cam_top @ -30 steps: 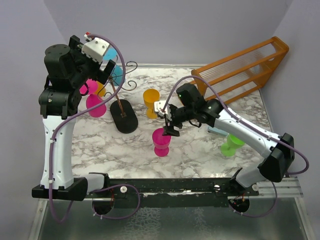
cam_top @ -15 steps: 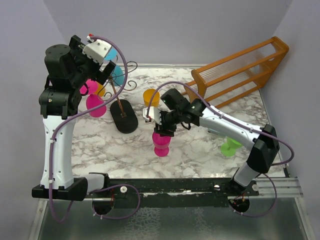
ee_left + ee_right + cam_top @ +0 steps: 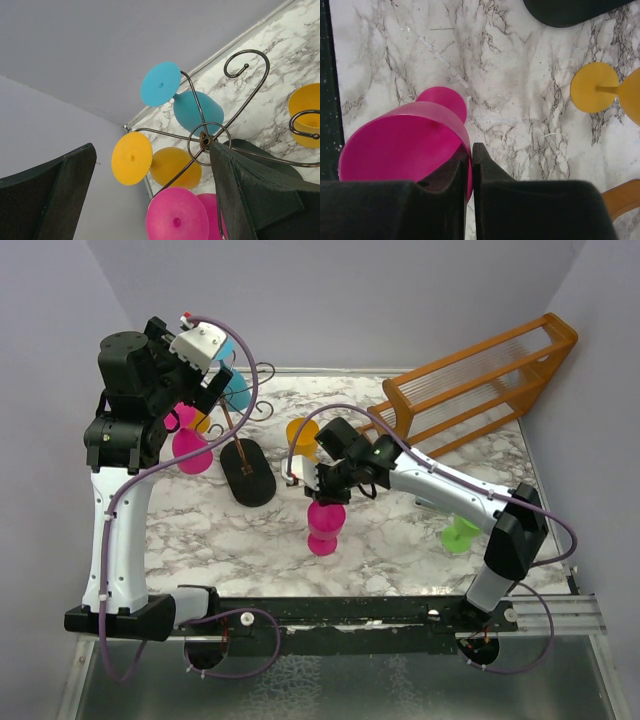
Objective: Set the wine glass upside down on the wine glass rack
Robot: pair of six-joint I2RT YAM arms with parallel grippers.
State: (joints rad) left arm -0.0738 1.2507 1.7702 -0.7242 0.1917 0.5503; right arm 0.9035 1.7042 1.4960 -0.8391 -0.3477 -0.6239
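Note:
A pink wine glass (image 3: 323, 525) stands upright at mid-table. My right gripper (image 3: 322, 492) is over it, shut on the wine glass rim (image 3: 400, 150), one finger inside the bowl and one outside (image 3: 471, 150). The wine glass rack (image 3: 248, 472), thin dark wire on a black oval base, stands at the back left; its hub (image 3: 205, 141) shows in the left wrist view. A blue glass (image 3: 192, 110), a yellow glass (image 3: 175, 165) and a pink glass (image 3: 177, 220) hang upside down from it. My left gripper (image 3: 200, 385) hovers above the rack, open and holding nothing (image 3: 152, 150).
A big orange wooden slatted rack (image 3: 480, 380) leans at the back right. An orange-yellow glass (image 3: 302, 435) stands just behind the right gripper, its foot (image 3: 592, 93) seen from the right wrist. A green glass (image 3: 460, 533) stands under the right forearm.
My right arm has moved down onto the pink wine glass, and its jaws have closed on the rim. The left arm has barely shifted.

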